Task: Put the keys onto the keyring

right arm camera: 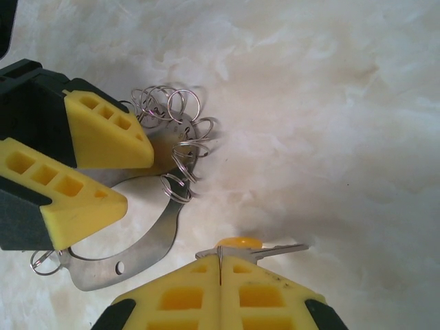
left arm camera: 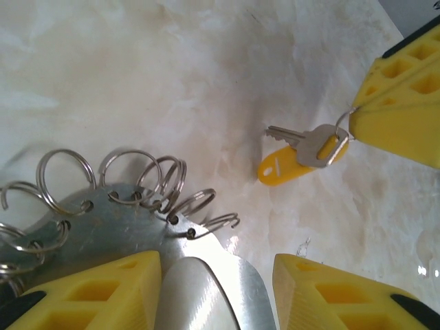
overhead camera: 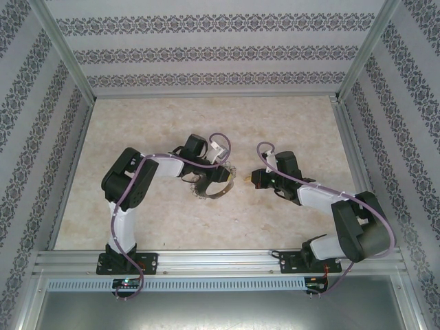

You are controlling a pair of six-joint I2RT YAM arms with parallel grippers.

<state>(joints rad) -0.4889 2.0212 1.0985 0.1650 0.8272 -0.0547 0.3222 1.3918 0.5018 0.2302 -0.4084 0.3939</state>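
Bright, diffuse light bleaches the pale table (left arm camera: 172, 69) in the wrist views, shadows are soft, glare streaks the keyring (left arm camera: 130, 230), and close edges blur.

Nothing here reads as lettering, number or brand. The yellow tag (left arm camera: 278, 167) hanging with the keys (left arm camera: 320, 146) carries one faint pale stroke, too small to make out as a character. The keyring (left arm camera: 130, 220) shows bright metal with glare across it, and no stamp on it is legible.
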